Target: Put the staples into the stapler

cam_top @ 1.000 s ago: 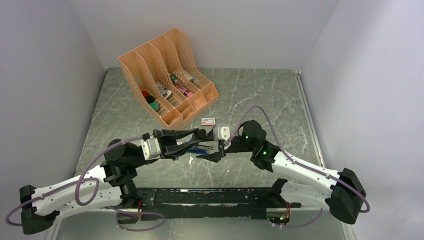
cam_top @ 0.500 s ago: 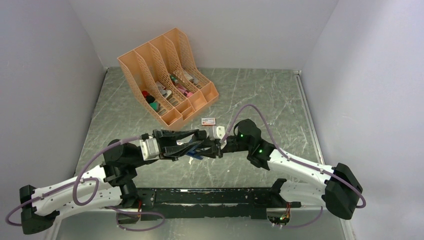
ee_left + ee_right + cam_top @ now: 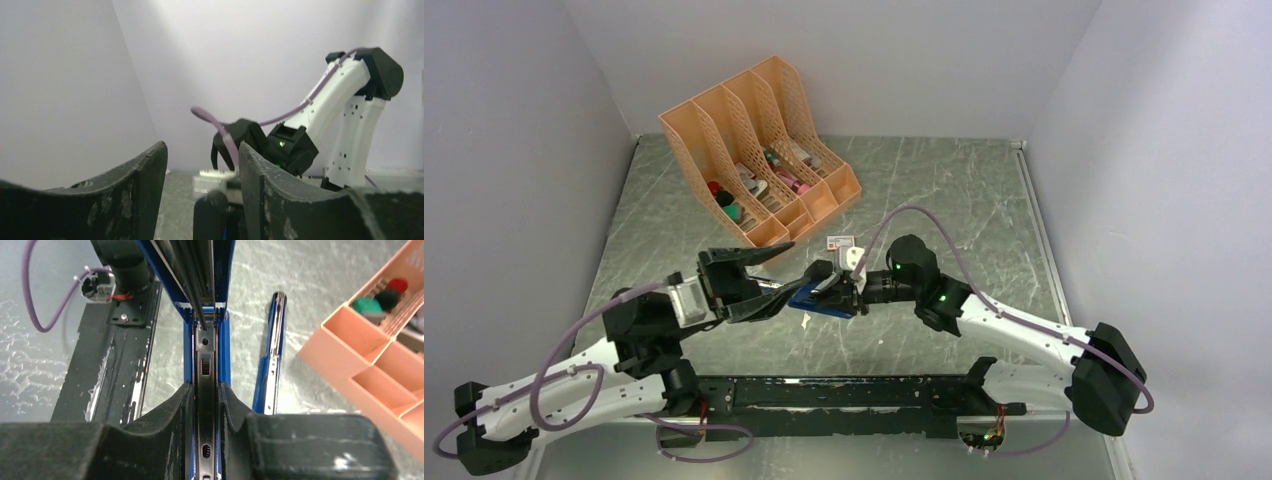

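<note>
While the overhead camera shows both arms meeting over the middle of the table (image 3: pixel 944 190), only the wrist cameras settle the grips. At left, the left pincer (image 3: pixel 784 272) stands open with nothing between its black fingers (image 3: pixel 125 200), a gap the left wrist view confirms, looking through it to the right arm's white links beyond. Just to its right, the blue stapler (image 3: pixel 822 302) is held above the table, near its front half, and is hinged open. The right wrist view shows what the overhead view cannot: the right pincer (image 3: pixel 206 405) clamped on the stapler's (image 3: pixel 207 355) metal channel, a pad pressed to each side, and a separate blue-and-metal strip (image 3: pixel 270 360) lying on the table just beside it. The staples cannot be picked out in any view.

A small white-and-red box (image 3: pixel 841 243) lies just beyond the right pincer (image 3: pixel 846 288). The orange file organizer (image 3: pixel 759 140) fills the far left corner, near the left pincer's upper finger. A black rail (image 3: pixel 844 392) lines the near edge. Bare marbled table stretches to the right and the far wall.
</note>
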You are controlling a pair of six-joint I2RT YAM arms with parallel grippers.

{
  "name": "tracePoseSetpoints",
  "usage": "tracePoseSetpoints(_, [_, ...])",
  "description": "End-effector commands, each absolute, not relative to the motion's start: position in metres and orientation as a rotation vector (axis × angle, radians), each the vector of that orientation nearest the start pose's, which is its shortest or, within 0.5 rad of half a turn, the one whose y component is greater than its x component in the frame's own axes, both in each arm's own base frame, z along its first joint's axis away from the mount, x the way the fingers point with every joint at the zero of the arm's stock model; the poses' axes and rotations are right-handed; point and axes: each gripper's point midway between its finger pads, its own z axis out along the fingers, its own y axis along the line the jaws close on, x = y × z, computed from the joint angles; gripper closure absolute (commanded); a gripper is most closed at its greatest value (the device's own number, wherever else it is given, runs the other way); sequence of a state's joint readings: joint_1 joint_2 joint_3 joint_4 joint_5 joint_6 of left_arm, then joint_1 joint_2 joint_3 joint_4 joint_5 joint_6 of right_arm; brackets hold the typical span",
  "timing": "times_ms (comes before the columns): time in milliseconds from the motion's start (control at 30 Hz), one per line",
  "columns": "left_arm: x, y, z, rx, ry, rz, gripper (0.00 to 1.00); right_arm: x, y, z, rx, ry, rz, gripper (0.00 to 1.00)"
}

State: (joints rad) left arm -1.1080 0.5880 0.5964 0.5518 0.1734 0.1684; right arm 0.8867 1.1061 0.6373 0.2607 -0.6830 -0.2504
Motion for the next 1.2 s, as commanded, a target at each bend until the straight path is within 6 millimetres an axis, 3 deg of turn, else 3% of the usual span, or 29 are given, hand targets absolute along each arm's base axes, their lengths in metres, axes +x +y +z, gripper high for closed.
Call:
tracePoseSetpoints(0, [0.102,-0.236,0.453,0.667,0.675,-0.902,0.39,0.155,0.338,0.211,-1.39,1.28,0.988,1.0])
tracePoseSetpoints(67, [0.103,-0.232,0.455,0.656,0.679,-0.89,0.29,0.161,0.337,0.205,-1.392,1.328,0.957,1.0])
tracePoseSetpoints(200, [0.111,-0.224,0.456,0.619,0.714,-0.85,0.22,0.177,0.334,0.187,-1.41,1.44,0.862,1.0])
tracePoseSetpoints(300, [0.129,-0.214,0.455,0.537,0.79,-0.794,0.18,0.189,0.333,0.17,-1.438,1.55,0.793,1.0])
tracePoseSetpoints(433, [0.154,-0.193,0.452,0.402,0.892,-0.698,0.17,0.194,0.333,0.143,-1.493,1.669,0.708,1.0])
tracePoseSetpoints(533, [0.16,-0.179,0.454,0.342,0.901,-0.66,0.17,0.191,0.341,0.129,-1.498,1.738,0.705,1.0])
tracePoseSetpoints(700, [0.161,-0.166,0.454,0.308,0.901,-0.631,0.17,0.189,0.365,0.104,-1.502,1.835,0.676,1.0])
tracePoseSetpoints(767, [0.161,-0.164,0.452,0.307,0.908,-0.621,0.17,0.19,0.382,0.105,-1.524,1.841,0.65,1.0])
tracePoseSetpoints(900, [0.164,-0.161,0.45,0.292,0.92,-0.608,0.18,0.183,0.404,0.089,-1.585,1.899,0.62,1.0])
tracePoseSetpoints(1033, [0.169,-0.157,0.445,0.267,0.954,-0.59,0.2,0.178,0.409,0.066,-1.61,1.962,0.585,1.0])
tracePoseSetpoints(1167, [0.187,-0.142,0.424,0.132,1.074,-0.541,0.22,0.181,0.4,0.044,-1.605,2.026,0.509,1.0])
